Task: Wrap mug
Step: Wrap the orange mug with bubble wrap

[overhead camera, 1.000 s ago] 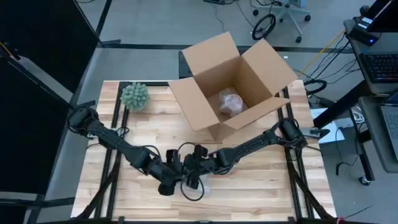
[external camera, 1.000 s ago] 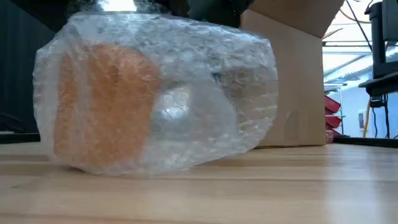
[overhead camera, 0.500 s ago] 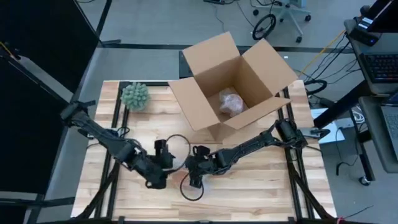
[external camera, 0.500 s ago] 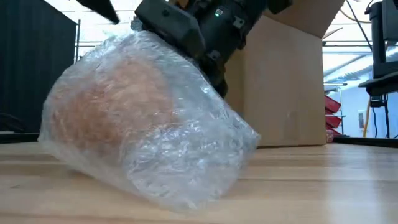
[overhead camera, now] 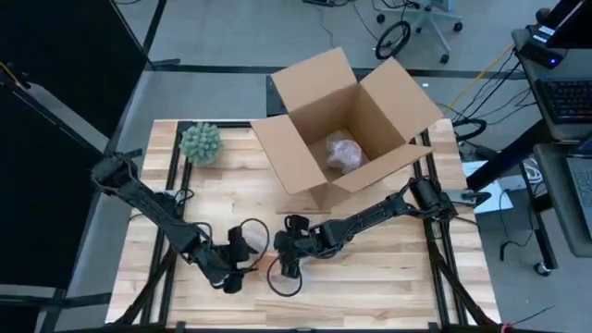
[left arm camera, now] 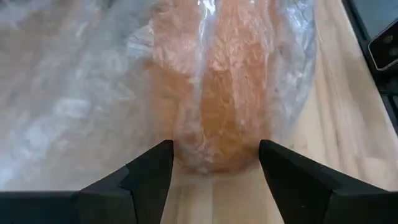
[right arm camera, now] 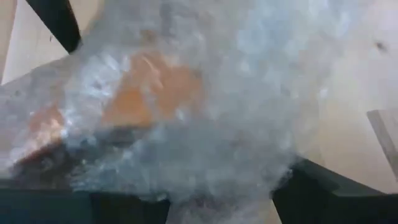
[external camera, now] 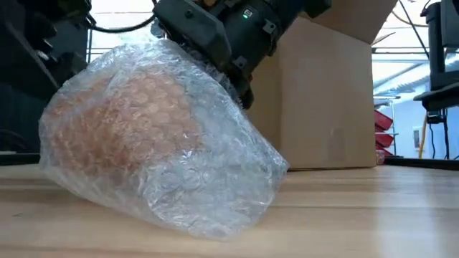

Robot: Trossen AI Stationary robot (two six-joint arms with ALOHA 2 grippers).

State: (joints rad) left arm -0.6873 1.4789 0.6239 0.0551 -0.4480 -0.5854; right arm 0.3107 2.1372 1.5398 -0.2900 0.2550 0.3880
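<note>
An orange mug wrapped in clear bubble wrap (external camera: 158, 136) lies tilted on the wooden table (overhead camera: 388, 277), its lower side on the wood. The high view shows it (overhead camera: 267, 262) between both grippers, near the table's front. My right gripper (overhead camera: 289, 255) is shut on the bundle from its right. My left gripper (left arm camera: 211, 171) is open, its fingers standing on either side of the bundle's orange end (left arm camera: 214, 137); whether they touch the wrap, I cannot tell. My right gripper grips the bundle's upper right part (external camera: 233, 82), the wrap bulging between its two fingers (right arm camera: 317, 186). It comes slanting down from the table's far right. The bundle is tilted, with its lower side (external camera: 208, 226) on the table.
An open cardboard box (overhead camera: 347, 120) stands at the back centre with another wrapped bundle (overhead camera: 343, 153) inside. A green spiky ball (overhead camera: 200, 143) sits at the far left. Bare wood lies to the right front.
The wrapped mug lay level a second ago and has tipped into a tilt under my right gripper. My left gripper has stayed at the bundle, barely moving.
</note>
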